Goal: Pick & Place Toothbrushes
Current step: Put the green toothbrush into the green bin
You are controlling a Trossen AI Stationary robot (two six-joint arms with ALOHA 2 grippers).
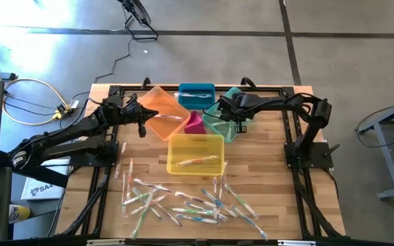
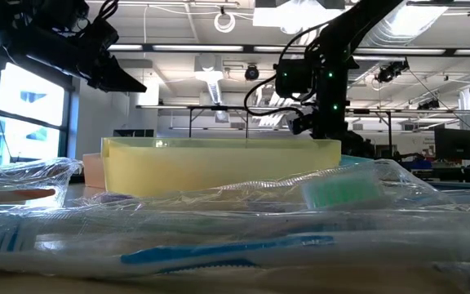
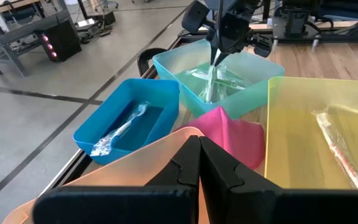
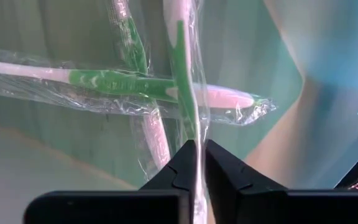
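My right gripper (image 1: 237, 123) reaches down into the green bin (image 1: 219, 116) and is shut on a wrapped green-and-white toothbrush (image 4: 182, 68). Two more wrapped toothbrushes (image 4: 123, 81) lie on that bin's floor. My left gripper (image 1: 142, 126) hangs shut with nothing in it above the orange bin (image 1: 157, 109). Many wrapped toothbrushes (image 1: 190, 201) lie loose on the table near its front edge. One toothbrush (image 1: 198, 162) lies in the yellow bin (image 1: 176, 147), and another (image 3: 123, 127) in the blue bin (image 3: 104, 118). My right gripper pinches one end of the wrapped toothbrush (image 4: 191, 127) between its two fingers (image 4: 219, 163). It comes from above, slanting steeply down. The toothbrush (image 3: 211, 78) hangs below the fingers, in line with them, and its lower end (image 3: 207, 94) reaches the toothbrushes on the green bin's floor.
The five bins stand close together at the table's middle and far side, with a pink bin (image 1: 195, 123) between the others. A black frame (image 1: 289, 130) runs along the table's edges. Cables (image 1: 26, 96) lie on the floor at the left.
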